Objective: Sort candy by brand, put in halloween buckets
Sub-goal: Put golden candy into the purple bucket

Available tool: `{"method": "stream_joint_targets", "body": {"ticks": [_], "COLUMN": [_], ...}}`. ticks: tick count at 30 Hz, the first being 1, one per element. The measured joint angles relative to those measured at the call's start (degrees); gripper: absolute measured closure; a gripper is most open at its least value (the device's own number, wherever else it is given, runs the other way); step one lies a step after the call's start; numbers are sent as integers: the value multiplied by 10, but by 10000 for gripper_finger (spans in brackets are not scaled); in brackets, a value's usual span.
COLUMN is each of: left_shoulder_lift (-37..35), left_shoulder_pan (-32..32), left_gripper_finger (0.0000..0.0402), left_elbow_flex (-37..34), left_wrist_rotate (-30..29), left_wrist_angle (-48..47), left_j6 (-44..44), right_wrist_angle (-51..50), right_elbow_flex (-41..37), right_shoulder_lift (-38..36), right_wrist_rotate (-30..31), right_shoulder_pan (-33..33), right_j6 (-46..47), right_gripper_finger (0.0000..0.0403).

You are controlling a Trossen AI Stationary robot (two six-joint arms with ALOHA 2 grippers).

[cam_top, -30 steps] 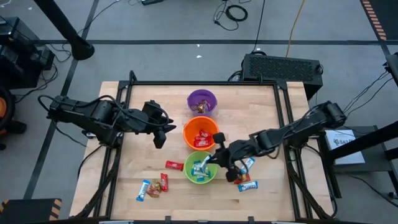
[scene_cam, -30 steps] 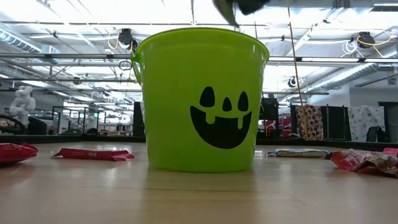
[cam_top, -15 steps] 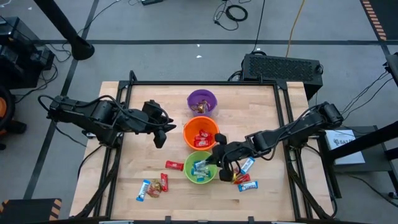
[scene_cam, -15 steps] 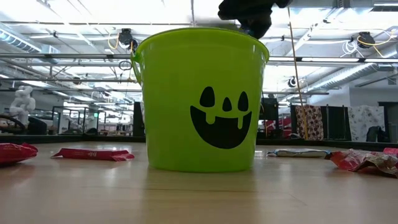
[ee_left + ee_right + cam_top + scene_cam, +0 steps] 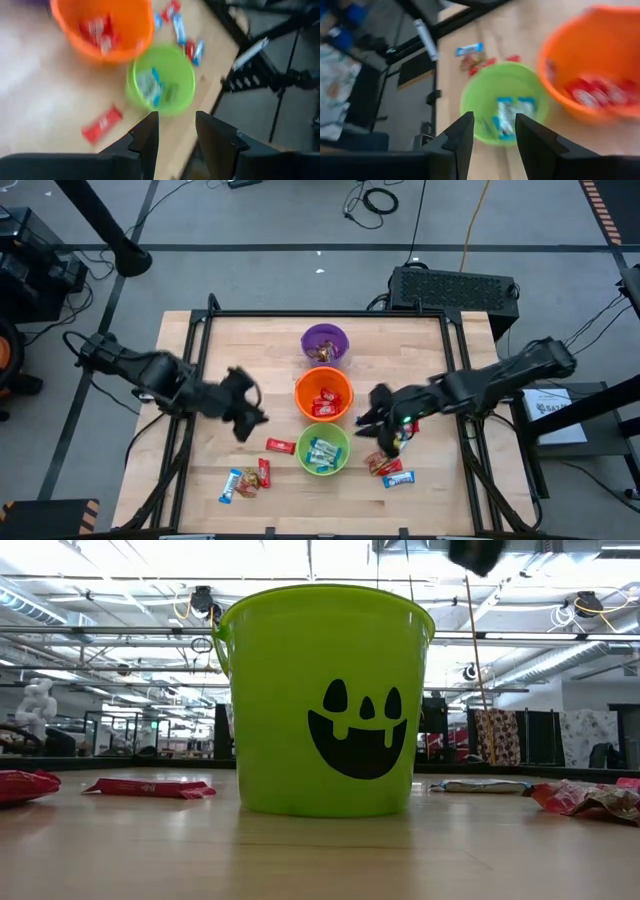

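High view, near to far. Loose candy: blue-and-white bar near right, red bar left of green bucket. Green bucket holds blue-and-white bars; orange bucket red; purple bucket farthest. Right gripper right of orange bucket, fingers parted, empty. Left gripper fingers parted, empty, near red bar. Step: between drops. Next: grasp loose bar.

Three bowls in a row: purple bowl, orange bowl holding red bars, green bowl holding blue-and-white bars. Loose red bar just beside green; mixed bars and more bars on either side of it.
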Motion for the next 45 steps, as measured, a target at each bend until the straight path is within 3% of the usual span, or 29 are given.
{"method": "stream_joint_targets", "body": {"ticks": [7,11,15,24,33,38,45], "left_shoulder_lift": [49,83,107,109,110,110,118], "left_shoulder_pan": [-131,-169,-189,-197,-180,-158,-131], "left_gripper_finger": [265,265,258,239,240,240,240], "left_elbow_flex": [-37,-76,-121,-231,-330,-373,-393], "left_wrist_rotate": [9,72,120,99,96,149,161], "left_wrist_angle": [-78,-75,-62,111,183,224,260], "left_j6": [-256,-351,-443,-419,-369,-306,-226], "right_wrist_angle": [-163,-201,-212,-213,-215,-215,-211], "right_elbow_flex": [0,0,0,0,0,0,0], "right_shoulder_lift": [-102,-126,-128,-115,-111,-111,-111], "right_wrist_rotate": [116,162,168,158,158,158,157], "right_shoulder_pan": [0,0,0,0,0,0,0], "right_j6": [35,34,34,34,34,40,52], "right_gripper_finger": [266,266,266,266,266,266,266]}}
